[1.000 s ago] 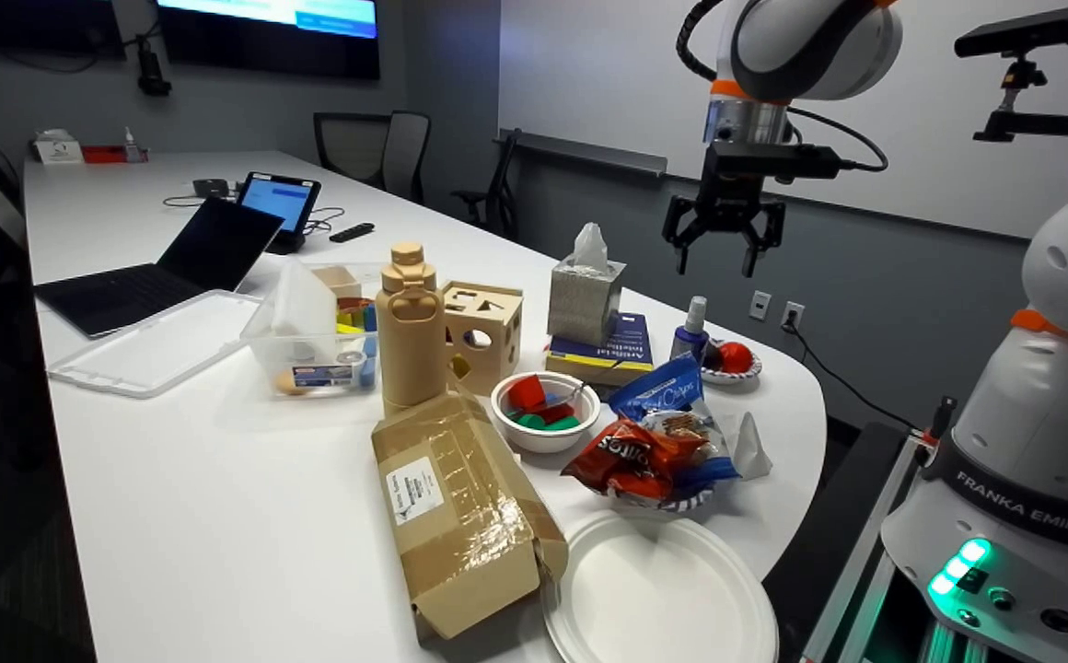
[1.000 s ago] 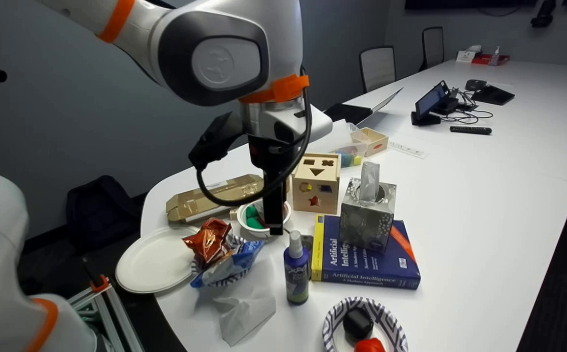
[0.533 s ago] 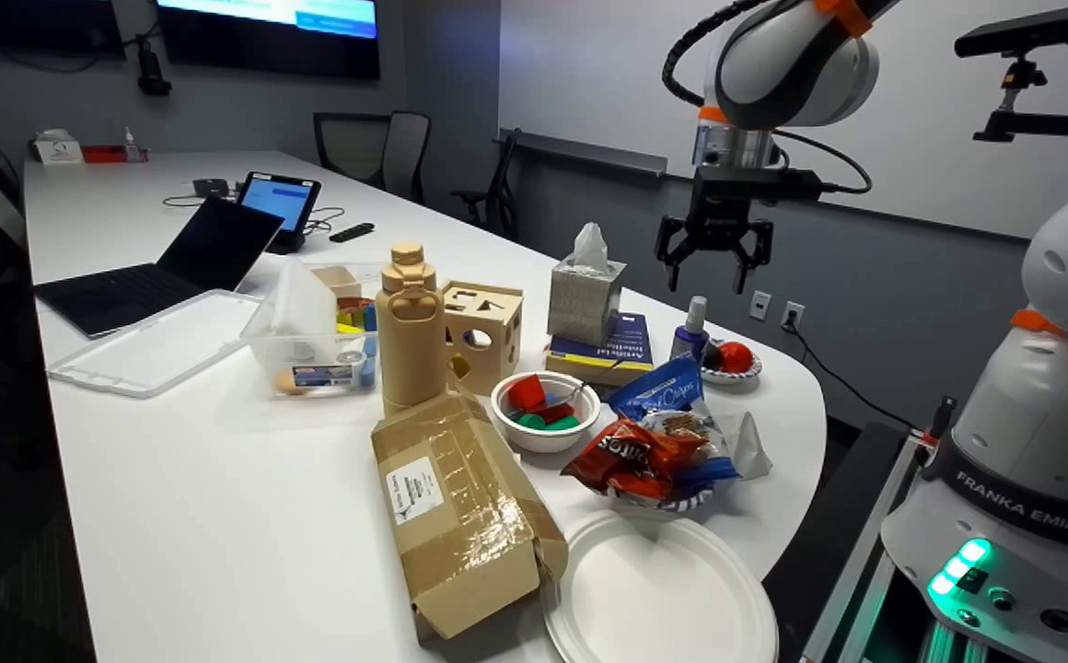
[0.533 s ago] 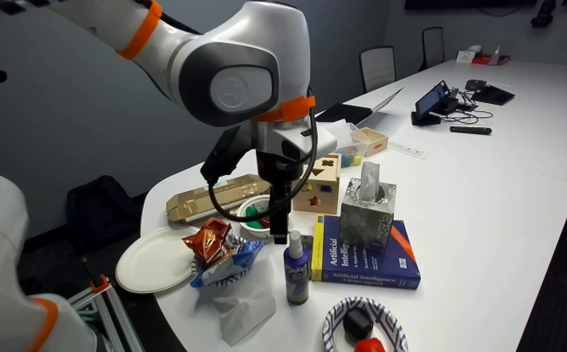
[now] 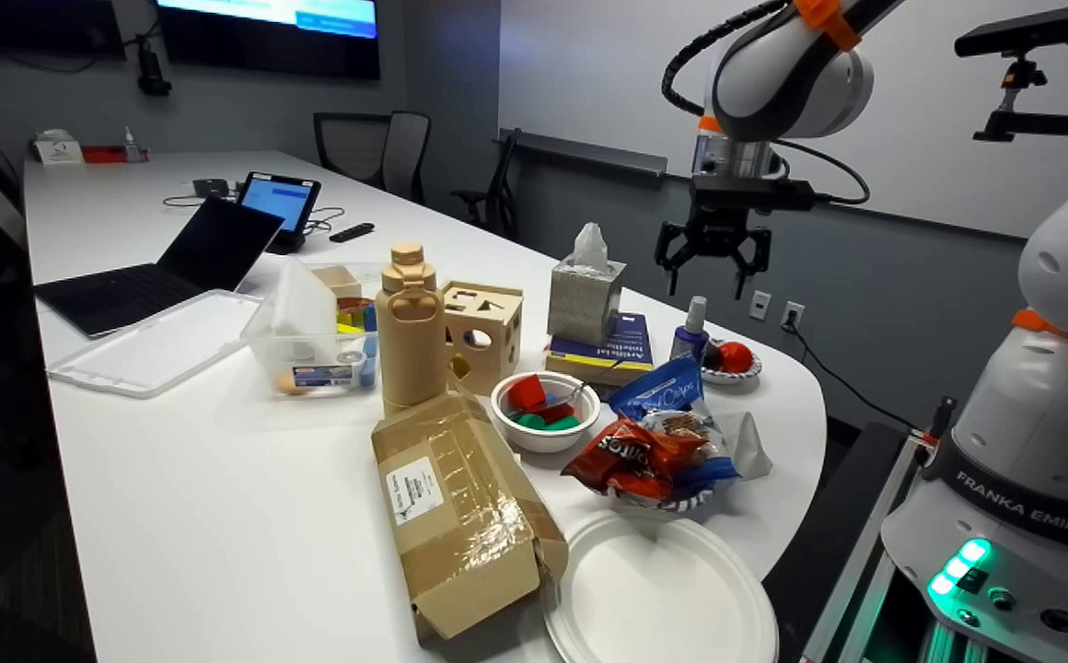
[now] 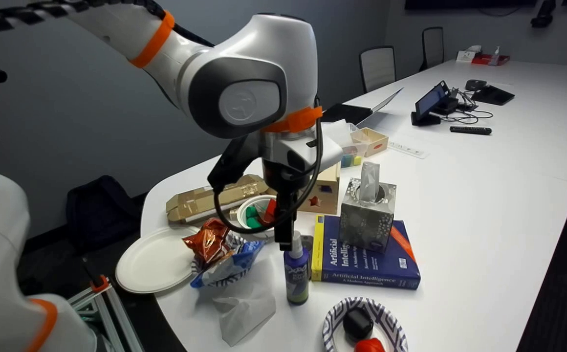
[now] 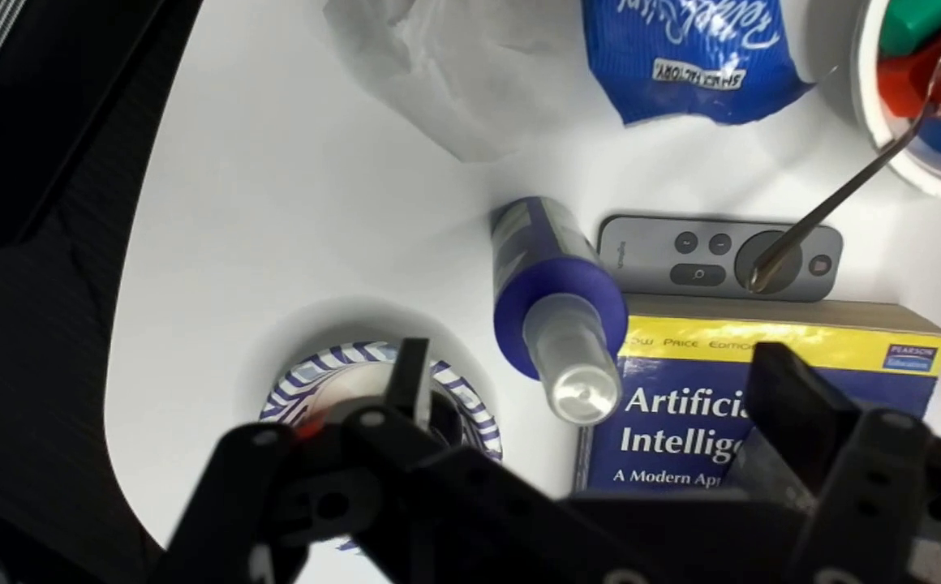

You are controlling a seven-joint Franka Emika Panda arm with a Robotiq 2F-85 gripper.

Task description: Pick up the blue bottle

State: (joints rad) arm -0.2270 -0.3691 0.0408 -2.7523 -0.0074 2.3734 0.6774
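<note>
1. The jaws point down and stand wide apart, with nothing in their grip.
2. The blue bottle (image 7: 547, 276) stands upright on the white counter (image 6: 484, 195), below the jaws; in the wrist view its clear cap (image 7: 574, 357) shows within the gap, apart from either side.
3. In an exterior view, one side of the jaws hides part of that cap.
4. In the wrist view, past one side of the jaws, a patterned plate (image 6: 330, 327) lies on the counter, bearing a black object (image 6: 358, 323) and a red object (image 6: 370, 345).
5. Past the opposite side lies a blue-and-yellow book (image 6: 361, 269) carrying a silver tissue box (image 6: 367, 217).
6. Below the jaws too, just beside the blue bottle, is a grey remote (image 7: 706, 255); a metal utensil (image 7: 844, 191) reaches over it from a white bowl (image 5: 539, 440) of coloured pieces (image 5: 527, 392).
7. In an exterior view, left of the jaws and down on the counter, are a red bag (image 6: 209, 242), a blue bag (image 6: 229, 267) and a white tissue (image 6: 247, 313).
8. Well to the left of the jaws in an exterior view stand a tall tan bottle (image 5: 412, 341) and a wooden box (image 5: 488, 368) with cut-out shapes; a cardboard box (image 5: 460, 516) lies in front of them.
</note>
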